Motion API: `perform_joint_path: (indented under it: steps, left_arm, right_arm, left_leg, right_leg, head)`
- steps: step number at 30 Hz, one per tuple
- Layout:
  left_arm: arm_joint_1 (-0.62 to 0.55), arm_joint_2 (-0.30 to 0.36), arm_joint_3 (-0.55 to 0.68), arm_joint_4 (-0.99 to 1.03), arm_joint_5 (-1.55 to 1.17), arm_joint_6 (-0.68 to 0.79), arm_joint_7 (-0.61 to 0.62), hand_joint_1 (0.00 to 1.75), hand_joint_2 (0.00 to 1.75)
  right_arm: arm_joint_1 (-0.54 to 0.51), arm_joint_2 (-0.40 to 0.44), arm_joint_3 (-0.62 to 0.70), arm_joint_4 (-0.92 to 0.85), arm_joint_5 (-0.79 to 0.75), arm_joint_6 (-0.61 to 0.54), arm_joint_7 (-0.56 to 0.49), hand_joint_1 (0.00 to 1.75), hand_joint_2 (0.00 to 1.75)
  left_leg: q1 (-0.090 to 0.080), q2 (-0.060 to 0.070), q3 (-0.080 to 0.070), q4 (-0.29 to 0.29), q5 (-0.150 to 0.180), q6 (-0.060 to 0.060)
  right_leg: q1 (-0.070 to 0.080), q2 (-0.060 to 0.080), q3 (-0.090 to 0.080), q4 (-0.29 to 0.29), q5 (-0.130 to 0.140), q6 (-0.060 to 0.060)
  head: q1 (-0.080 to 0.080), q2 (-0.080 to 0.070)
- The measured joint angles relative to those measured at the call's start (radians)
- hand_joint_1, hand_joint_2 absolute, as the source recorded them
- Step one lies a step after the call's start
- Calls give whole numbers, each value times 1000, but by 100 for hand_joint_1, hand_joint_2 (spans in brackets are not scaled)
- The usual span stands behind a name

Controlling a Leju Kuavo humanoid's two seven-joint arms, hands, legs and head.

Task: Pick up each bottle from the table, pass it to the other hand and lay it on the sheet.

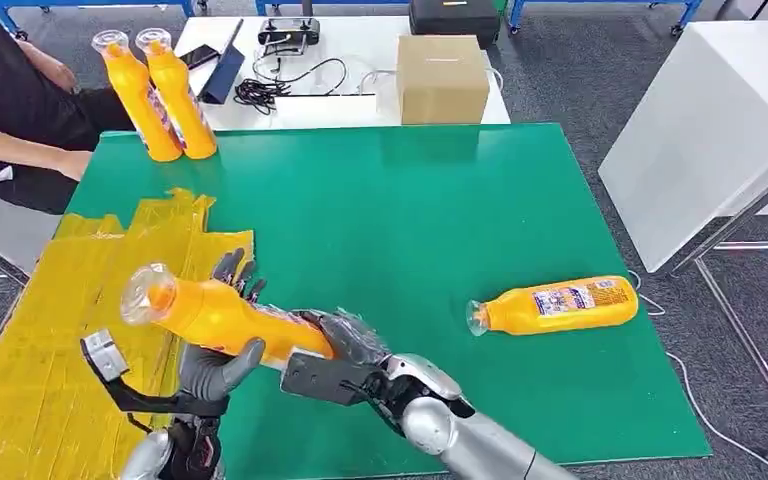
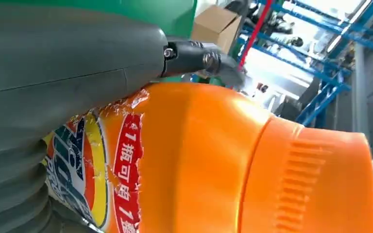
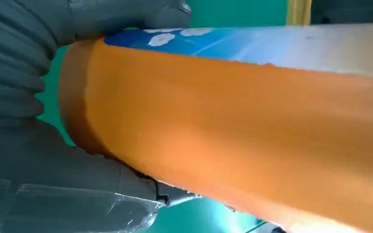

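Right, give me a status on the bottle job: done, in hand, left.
Done: nothing lies on the yellow sheet yet. In hand: one orange bottle is mid-handover above the sheet's edge, the left hand gripping its middle and the right hand its base. Left: the bottle lying on the green mat, and two upright bottles at the far left corner, if they count.

2 bottles stand behind the sheet; 1 bottle lies right on the table.

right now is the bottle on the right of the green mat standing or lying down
Lying down. The bottle rests on its side on the green mat, neck toward the robot's hands, untouched by either hand.
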Motion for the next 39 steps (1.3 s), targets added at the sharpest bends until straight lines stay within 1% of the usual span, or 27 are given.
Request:
perform_joint_path:
  steps: [5,14,15,16,17,20,22,24,27,29,32,33,36,39]
  left_arm:
    - [1,0,3,13,0,0,-5,175,175]
    - [-1,0,3,25,-5,-1,-14,175,175]
    - [-1,0,3,27,-6,-1,-14,175,175]
    - [-1,0,3,27,-10,-1,-15,175,175]
    - [-1,0,3,28,-16,0,-18,175,175]
    - [-9,1,3,28,-79,48,-37,175,175]
    - [-13,11,4,27,-177,110,-57,175,175]
    - [-14,26,22,27,-295,196,-76,175,175]
    - [-14,63,71,13,-517,331,-104,175,175]
    - [-10,90,108,0,-691,430,-100,175,175]
    - [-2,122,143,-16,-891,511,-67,175,175]
    - [2,130,150,-21,-947,533,-57,175,175]
    - [5,150,168,-35,-995,558,-34,175,175]
    - [22,175,178,-39,-1199,626,29,175,175]
  right_arm:
    - [-24,0,29,27,-8,0,0,175,175]
    - [-36,1,52,47,-16,0,-5,175,175]
    - [-36,1,53,49,-16,0,-5,44,175]
    - [-36,1,53,51,-16,0,-6,0,175]
    - [-36,1,53,52,-13,-2,-7,0,0]
    - [-24,-3,56,51,35,-52,-19,0,0]
    - [13,-18,45,33,62,-116,-34,0,0]
    - [75,-49,18,-24,85,-168,-54,0,0]
    - [180,-103,-66,-137,103,-230,-99,0,0]
    - [246,-143,-138,-228,128,-235,-106,0,0]
    - [323,-181,-224,-327,132,-233,-124,0,0]
    - [346,-188,-251,-358,132,-233,-124,0,0]
    - [390,-208,-306,-425,133,-230,-124,0,0]
    - [445,-228,-354,-480,144,-238,-140,0,0]
  left_leg:
    - [0,0,0,0,0,0]
    - [0,0,0,0,0,0]
    - [0,0,0,0,0,0]
    - [0,0,0,0,0,0]
    - [0,0,0,0,0,0]
    - [0,-1,0,0,0,0]
    - [0,-1,0,0,0,0]
    - [0,-1,-1,0,0,0]
    - [0,-1,-2,0,0,0]
    - [0,-2,-2,0,0,0]
    - [0,-2,-2,0,0,0]
    - [0,-1,-2,0,0,0]
    - [0,-1,-2,0,0,0]
    - [0,-2,-1,0,0,0]
  right_leg:
    - [0,0,0,0,0,0]
    - [0,0,0,0,0,0]
    - [0,0,0,0,0,0]
    - [0,0,0,0,0,0]
    - [0,0,0,0,0,0]
    - [0,0,0,0,0,0]
    - [0,-1,0,0,0,0]
    - [0,-1,0,0,0,0]
    - [0,-1,-1,0,0,0]
    - [0,-1,-1,0,0,0]
    - [0,-1,-1,0,0,0]
    - [0,-1,-1,0,0,0]
    - [0,-1,-1,0,0,0]
    - [0,-1,-1,0,0,0]
  head:
    - [0,0]
    - [0,0]
    - [0,0]
    - [0,0]
    - [0,0]
    - [0,0]
    - [0,0]
    - [1,0]
    - [0,0]
    - [0,0]
    - [1,0]
    - [0,0]
    - [0,0]
    - [0,0]
